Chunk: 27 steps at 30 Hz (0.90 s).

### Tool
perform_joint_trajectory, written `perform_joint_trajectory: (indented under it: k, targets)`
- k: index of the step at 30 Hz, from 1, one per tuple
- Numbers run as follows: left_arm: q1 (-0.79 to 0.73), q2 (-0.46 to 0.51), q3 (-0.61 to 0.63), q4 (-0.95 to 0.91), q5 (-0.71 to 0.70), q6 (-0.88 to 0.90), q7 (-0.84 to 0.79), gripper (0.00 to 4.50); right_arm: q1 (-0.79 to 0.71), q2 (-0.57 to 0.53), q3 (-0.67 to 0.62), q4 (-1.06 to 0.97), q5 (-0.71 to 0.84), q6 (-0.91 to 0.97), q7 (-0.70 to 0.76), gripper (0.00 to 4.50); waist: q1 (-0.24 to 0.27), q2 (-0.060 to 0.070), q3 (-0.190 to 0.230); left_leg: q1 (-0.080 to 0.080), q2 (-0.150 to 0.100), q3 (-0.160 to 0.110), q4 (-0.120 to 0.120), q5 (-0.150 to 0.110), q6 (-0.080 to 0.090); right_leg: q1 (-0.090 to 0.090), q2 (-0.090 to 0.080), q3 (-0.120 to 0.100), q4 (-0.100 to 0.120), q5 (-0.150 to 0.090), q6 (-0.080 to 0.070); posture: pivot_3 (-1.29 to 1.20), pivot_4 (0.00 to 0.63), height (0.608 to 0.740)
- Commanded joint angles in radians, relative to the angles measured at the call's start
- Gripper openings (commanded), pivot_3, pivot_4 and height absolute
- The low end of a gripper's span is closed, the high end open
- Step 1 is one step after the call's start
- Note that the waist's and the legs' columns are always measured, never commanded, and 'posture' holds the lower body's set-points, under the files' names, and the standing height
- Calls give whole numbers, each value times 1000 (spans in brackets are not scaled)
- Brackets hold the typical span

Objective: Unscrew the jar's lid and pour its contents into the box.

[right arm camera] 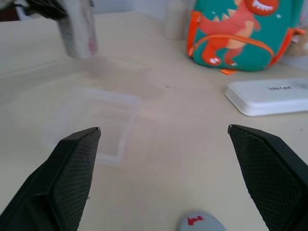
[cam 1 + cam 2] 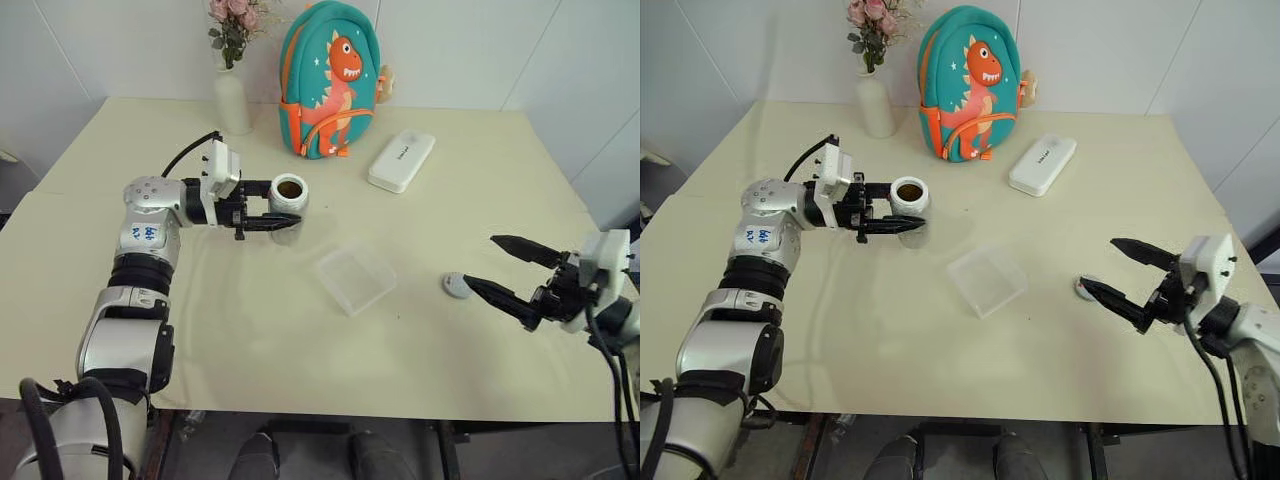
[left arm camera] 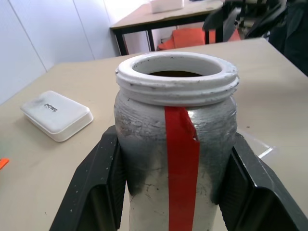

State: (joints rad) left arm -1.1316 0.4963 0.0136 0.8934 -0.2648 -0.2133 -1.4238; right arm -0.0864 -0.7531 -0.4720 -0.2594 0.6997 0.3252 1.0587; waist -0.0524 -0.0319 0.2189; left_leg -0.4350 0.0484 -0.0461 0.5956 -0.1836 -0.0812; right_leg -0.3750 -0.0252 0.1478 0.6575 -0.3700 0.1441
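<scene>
**Lid already off, pouring not yet done**

The jar (image 2: 288,207) is gripped by the left claw (image 2: 268,208), whose two black fingers are closed on its silver-grey sides, as is seen in the left wrist view. The jar is held upright above the table (image 2: 250,330), with its white threaded mouth open, and something brown (image 2: 290,188) is seen inside, which is judged to be the contents.

The lid (image 2: 457,285) is lying flat on the table, well apart from the jar, just beside the lower finger of the right claw (image 2: 508,270). The right claw is spread wide and nothing is held in it.

The box (image 2: 355,279) is standing on the table between the two claws, nearer to the jar, and nothing is seen inside it. A white oblong case (image 2: 401,160), a dinosaur backpack (image 2: 330,80) and a vase with flowers (image 2: 232,95) are placed at the far side of the table.

The unscrewing part is judged as finished. What is left is that the jar is carried over the box and tipped, so that the contents fall in.
</scene>
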Motion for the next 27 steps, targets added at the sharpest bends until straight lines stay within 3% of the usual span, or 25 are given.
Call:
perform_joint_trajectory:
  k: [1, 6, 11, 16, 20, 27]
  targets:
    - [-87, -26, -22, 90, 60, -148, -19, 2055, 8, -30, -91, -6, 99, -22, 97, 4463, 1, 0, 0, 0, 0, 0, 0, 0, 0, 0, 0, 0, 0, 0, 0, 0, 150, 740]
    - [-149, -71, -49, 196, 121, -287, -37, 2055, 143, -80, -170, -56, 216, 81, 201, 4463, 5, 0, 0, -1, 0, 0, -1, 0, 0, 0, 0, 0, -2, 0, 0, 0, 150, 740]
    - [-208, -96, -93, 280, 220, -433, -10, 2055, 226, -63, -215, -114, 276, 145, 150, 4463, 1, 0, 0, -1, 0, 0, 0, -1, 1, 0, 0, 1, -2, 0, 1, 0, 150, 740]
    - [-267, -132, -153, 345, 336, -579, 89, 2055, 205, -13, -183, -170, 303, 144, 47, 4463, 1, -1, 0, -2, -1, 0, 2, 0, 1, 0, 0, 2, -2, 1, 3, 0, 150, 740]
    - [-315, -143, -247, 353, 506, -744, 300, 2055, 233, -6, -191, -225, 339, 164, 17, 4463, 2, -1, 1, -2, -2, 0, 1, 0, 1, 0, 0, 3, -3, 1, 3, 0, 150, 740]
    - [-389, -104, -479, 338, 912, -892, 886, 2055, 263, -7, -220, -235, 344, 150, -21, 4463, 6, -1, 1, -3, -2, 1, 2, -1, 2, -1, 0, 4, -4, 2, 4, 0, 150, 740]
